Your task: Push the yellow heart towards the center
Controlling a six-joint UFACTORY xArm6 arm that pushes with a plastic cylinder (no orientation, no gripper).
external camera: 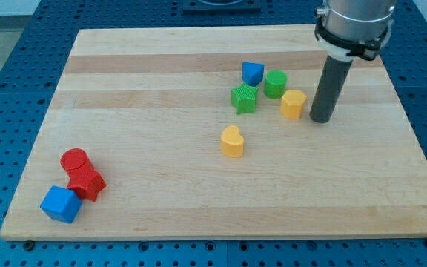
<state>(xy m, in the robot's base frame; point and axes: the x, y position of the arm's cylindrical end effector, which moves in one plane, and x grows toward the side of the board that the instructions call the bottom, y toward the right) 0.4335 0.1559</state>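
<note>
The yellow heart [233, 141] lies on the wooden board [161, 185], a little right of the board's middle. My tip [320, 118] rests on the board at the right, well to the right of and above the heart. It stands just right of a yellow hexagon block [293, 103], with a narrow gap between them.
A green star [245, 98], a green cylinder [276, 83] and a blue block [253, 72] cluster above the heart. At the lower left sit a red cylinder [75, 160], a red block [87, 182] and a blue cube [61, 204].
</note>
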